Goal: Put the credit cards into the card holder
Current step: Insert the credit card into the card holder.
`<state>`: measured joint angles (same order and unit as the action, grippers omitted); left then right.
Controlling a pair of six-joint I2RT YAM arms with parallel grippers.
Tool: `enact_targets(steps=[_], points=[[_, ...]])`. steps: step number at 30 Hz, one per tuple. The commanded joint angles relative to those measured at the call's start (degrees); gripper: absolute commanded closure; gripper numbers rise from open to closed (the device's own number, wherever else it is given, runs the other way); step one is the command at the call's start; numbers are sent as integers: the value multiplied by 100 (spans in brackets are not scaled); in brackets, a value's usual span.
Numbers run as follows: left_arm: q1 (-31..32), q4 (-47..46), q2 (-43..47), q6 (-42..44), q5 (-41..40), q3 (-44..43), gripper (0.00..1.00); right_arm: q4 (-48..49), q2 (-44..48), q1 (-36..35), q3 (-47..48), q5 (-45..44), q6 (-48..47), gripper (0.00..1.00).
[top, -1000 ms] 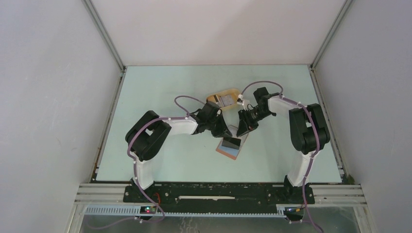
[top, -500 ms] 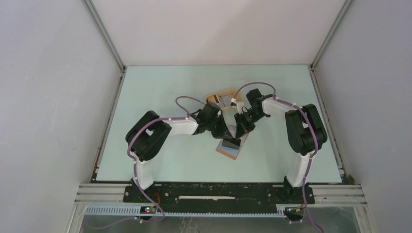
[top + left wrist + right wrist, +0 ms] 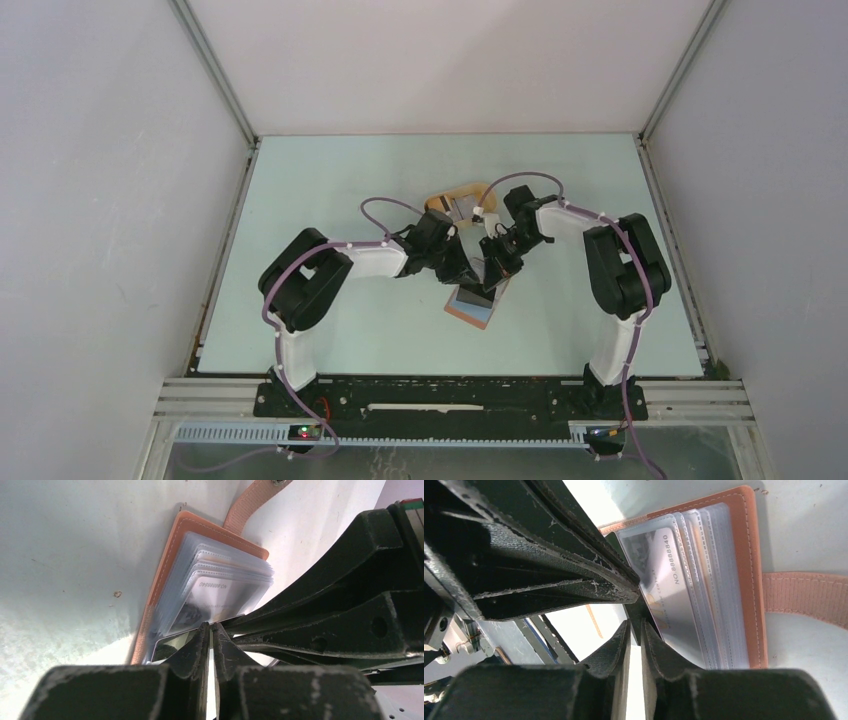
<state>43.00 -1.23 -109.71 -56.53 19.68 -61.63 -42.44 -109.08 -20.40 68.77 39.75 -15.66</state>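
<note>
Pale table (image 3: pixel 330 200): card holder (image 3: pixel 475 312) lies open at centre, one credit card (image 3: pixel 659 585) sleeved. Left gripper (image 3: pixel 210 627) and right gripper (image 3: pixel 636 625) meet there, jaws almost together; what they hold, I cannot tell.

You have two arms, a left arm (image 3: pixel 310 280) and a right arm (image 3: pixel 625 260), and two claws, a left claw (image 3: pixel 210 629) and a right claw (image 3: pixel 635 626). Mid-frame you have one card holder (image 3: pixel 478 310), and above it one yellow tray (image 3: pixel 445 199). Two cards show: one pale numbered card (image 3: pixel 664 575) and one dark card (image 3: pixel 476 294).
</note>
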Motion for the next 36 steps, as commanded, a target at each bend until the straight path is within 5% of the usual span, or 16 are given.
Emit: enact_targets(steps=[1, 11, 36], points=[[-38, -167, 111, 2, -61, 17, 89, 149, 302, -5, 92, 94, -211, 76], [-71, -201, 100, 28, -34, -5, 90, 454, 425, -74, 84, -271, -381, 65], [-150, -407, -59, -152, 27, 210, 89, -176, -104, -367, 75, -150, -694, 66]])
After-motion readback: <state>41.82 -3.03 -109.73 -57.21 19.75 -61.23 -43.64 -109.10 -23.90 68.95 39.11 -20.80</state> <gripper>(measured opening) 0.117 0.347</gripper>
